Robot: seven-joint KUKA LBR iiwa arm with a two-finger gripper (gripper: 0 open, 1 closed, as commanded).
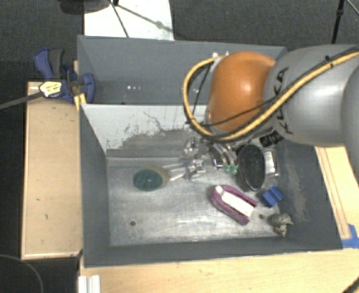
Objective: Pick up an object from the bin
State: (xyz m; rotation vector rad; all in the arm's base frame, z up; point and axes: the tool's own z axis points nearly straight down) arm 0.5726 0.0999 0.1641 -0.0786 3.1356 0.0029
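Grey metal bin (155,224) with the arm (326,96) reaching in from the right.
Flat teal disc (149,179) lies left of centre; it looks light, stiff and thin, probably best pinched across its rim. Wrist bends low, jaws just right of the disc, their gap impossible to tell.

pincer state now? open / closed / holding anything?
Pincer: cannot be told whether open or closed. It is low in the bin, just right of the teal round disc.
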